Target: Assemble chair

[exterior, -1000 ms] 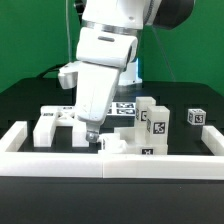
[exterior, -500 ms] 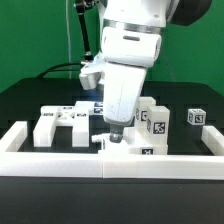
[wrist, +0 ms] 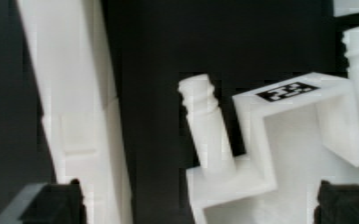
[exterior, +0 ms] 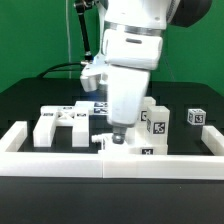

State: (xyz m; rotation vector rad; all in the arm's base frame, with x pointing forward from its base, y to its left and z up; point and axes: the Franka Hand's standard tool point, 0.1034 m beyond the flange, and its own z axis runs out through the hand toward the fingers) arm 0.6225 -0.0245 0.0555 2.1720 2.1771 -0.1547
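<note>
Chair part [wrist: 229, 165] just beside the border rail [exterior: 50, 160] sits beneath the wide-open gripper [exterior: 113, 139]; jaws should straddle it squarely before closing.

In front, rail [exterior: 60, 160] on bench [exterior: 25, 105]; behind it, slab [exterior: 58, 122] at exterior view's left, blocks [exterior: 155, 120] mid-right, cube [exterior: 196, 117] rightmost.

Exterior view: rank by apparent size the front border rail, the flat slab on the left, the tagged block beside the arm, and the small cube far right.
1. border rail
2. flat slab
3. tagged block, close to the slab in apparent size, so that order is unsure
4. small cube
</note>
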